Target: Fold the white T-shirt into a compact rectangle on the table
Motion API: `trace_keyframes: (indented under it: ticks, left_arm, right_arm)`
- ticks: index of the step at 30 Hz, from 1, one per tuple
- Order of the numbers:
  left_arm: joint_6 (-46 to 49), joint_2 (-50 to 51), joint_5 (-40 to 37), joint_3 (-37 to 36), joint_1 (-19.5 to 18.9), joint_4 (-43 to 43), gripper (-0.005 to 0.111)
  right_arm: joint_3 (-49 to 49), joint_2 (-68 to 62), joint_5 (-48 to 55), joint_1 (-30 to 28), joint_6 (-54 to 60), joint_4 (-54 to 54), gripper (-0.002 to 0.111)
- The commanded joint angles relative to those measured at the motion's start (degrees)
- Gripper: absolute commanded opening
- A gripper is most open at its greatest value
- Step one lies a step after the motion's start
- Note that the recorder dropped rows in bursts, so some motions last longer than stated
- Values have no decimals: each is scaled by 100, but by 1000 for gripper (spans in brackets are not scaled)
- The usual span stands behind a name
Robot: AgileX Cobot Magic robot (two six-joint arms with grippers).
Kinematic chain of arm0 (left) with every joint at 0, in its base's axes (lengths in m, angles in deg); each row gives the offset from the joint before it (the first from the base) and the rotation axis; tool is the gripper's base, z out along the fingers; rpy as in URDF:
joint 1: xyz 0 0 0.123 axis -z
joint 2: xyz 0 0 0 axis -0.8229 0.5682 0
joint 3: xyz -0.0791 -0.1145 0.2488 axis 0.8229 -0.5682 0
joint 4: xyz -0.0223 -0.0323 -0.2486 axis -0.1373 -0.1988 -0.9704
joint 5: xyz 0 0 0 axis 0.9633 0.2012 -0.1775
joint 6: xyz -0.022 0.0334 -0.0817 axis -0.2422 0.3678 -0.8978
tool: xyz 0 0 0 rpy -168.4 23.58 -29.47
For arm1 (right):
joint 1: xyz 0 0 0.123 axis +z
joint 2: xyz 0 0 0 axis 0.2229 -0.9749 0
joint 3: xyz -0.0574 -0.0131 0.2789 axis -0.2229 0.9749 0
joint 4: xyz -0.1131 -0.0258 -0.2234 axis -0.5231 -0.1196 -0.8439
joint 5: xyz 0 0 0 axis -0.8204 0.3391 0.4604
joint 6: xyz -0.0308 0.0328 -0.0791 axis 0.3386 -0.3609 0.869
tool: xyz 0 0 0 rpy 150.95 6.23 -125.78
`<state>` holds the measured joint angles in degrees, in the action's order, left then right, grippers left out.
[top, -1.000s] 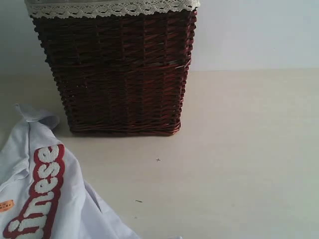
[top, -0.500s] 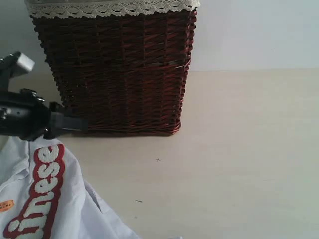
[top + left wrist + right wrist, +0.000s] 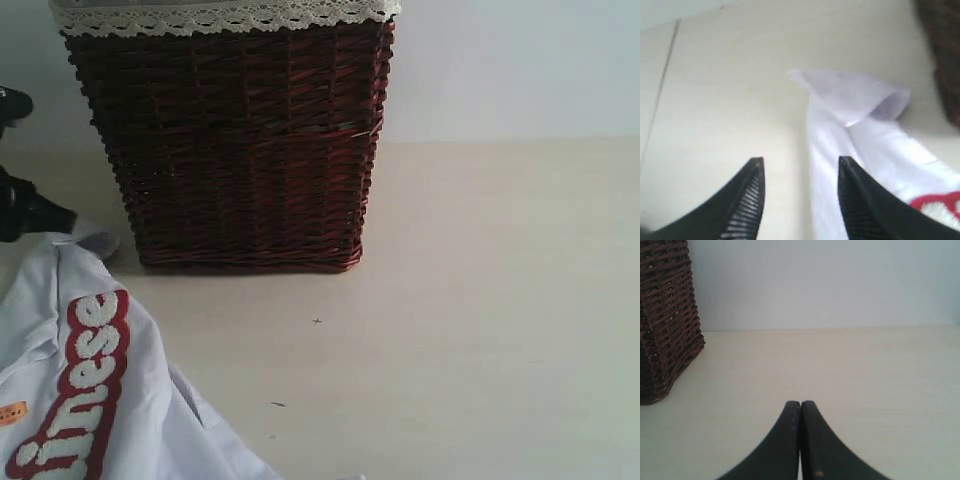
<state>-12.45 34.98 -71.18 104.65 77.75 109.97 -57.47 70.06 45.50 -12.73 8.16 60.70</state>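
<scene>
The white T-shirt [image 3: 90, 390] lies crumpled at the lower left of the table [image 3: 480, 300], red-outlined letters up and an orange neck label [image 3: 12, 412] at the left edge. In the left wrist view the white T-shirt [image 3: 865, 130] ends in a curled sleeve. My left gripper [image 3: 800, 160] hovers open above the shirt's edge, one finger over cloth, the other over bare table [image 3: 715, 100]. At the exterior view's left edge only a dark part of the left arm [image 3: 25, 210] shows. My right gripper [image 3: 800, 404] is shut on nothing above the bare table [image 3: 865, 370].
A dark red wicker basket [image 3: 235, 140] with white lace trim stands at the back left, close to the shirt's sleeve. The same basket [image 3: 665, 315] shows to one side in the right wrist view. A pale wall rises behind the table.
The left arm swung in over the shirt's sleeve half a second ago and has since drawn back to the left edge. The shirt lies as before.
</scene>
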Motion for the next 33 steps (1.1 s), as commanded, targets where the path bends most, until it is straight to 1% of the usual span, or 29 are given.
trace_keyframes:
  ticks: [1, 2, 3, 4, 5, 6, 8, 9, 11, 12, 14, 17, 18, 21, 23, 25, 27, 28, 29, 30, 32, 33]
  left_arm:
    - [3720, 69, -967, 878, 8, -3842, 46]
    - [4512, 69, -1076, 943, 8, -4707, 46]
    - [5057, 69, -1156, 947, 8, -5273, 46]
    - [5331, 69, -1192, 928, 8, -5505, 46]
    - [5384, 69, -1190, 829, 30, -5568, 46]
    - [5384, 69, -1179, 741, 34, -5511, 46]
    - [5293, 69, -913, 416, 34, -5273, 46]
    - [5289, 69, -716, 210, 34, -5215, 46]
    - [5289, 69, -52, -202, 34, -4925, 46]
    - [5289, 69, 257, -412, 34, -4690, 47]
    - [5173, 69, 684, -705, 22, -4311, 54]
    - [4921, 82, 794, -791, -131, -4171, 66]
    - [4849, 96, 779, -804, -215, -4126, 68]
    - [4534, 291, 582, -830, -538, -3730, 66]
    - [4367, 445, 657, -867, -708, -3552, 63]
    - [4398, 671, 943, -867, -774, -3601, 61]
    - [4561, 908, 1056, -867, -748, -3552, 59]
    - [4550, 991, 1056, -867, -748, -3451, 56]
    - [4425, 1142, 1033, -867, -825, -3221, 44]
    - [4237, 1195, 1033, -867, -925, -3052, 27]
    - [3931, 1194, 938, -760, -983, -2937, 2]
    - [3930, 1167, 854, -677, -983, -2937, 1]
  right_arm:
    - [32, 24, -32, 17, 35, 0, 0]
    - [32, 24, -32, 17, 35, 0, 0]
    - [32, 24, -32, 17, 35, 0, 0]
    - [32, 24, -32, 17, 35, 0, 0]
    - [32, 24, -32, 17, 35, 0, 0]
    - [32, 24, -32, 17, 35, 0, 0]
    - [32, 24, -32, 17, 35, 0, 0]
    - [32, 24, -32, 17, 35, 0, 0]
    - [32, 24, -32, 17, 35, 0, 0]
    - [32, 24, -32, 17, 35, 0, 0]
    - [32, 24, -32, 17, 35, 0, 0]
    - [32, 24, -32, 17, 66, 109, 0]
    - [32, 24, -32, 17, 66, 109, 0]
    - [32, 24, -32, 17, 66, 109, 0]
    - [32, 24, -32, 17, 66, 109, 0]
    - [32, 24, -32, 17, 66, 109, 0]
    - [32, 24, -32, 17, 66, 109, 0]
    - [32, 24, -32, 17, 66, 109, 0]
    - [32, 24, -32, 17, 66, 109, 0]
    - [32, 24, -32, 17, 66, 109, 0]
    - [32, 24, -32, 17, 66, 109, 0]
    - [32, 24, -32, 17, 66, 109, 0]
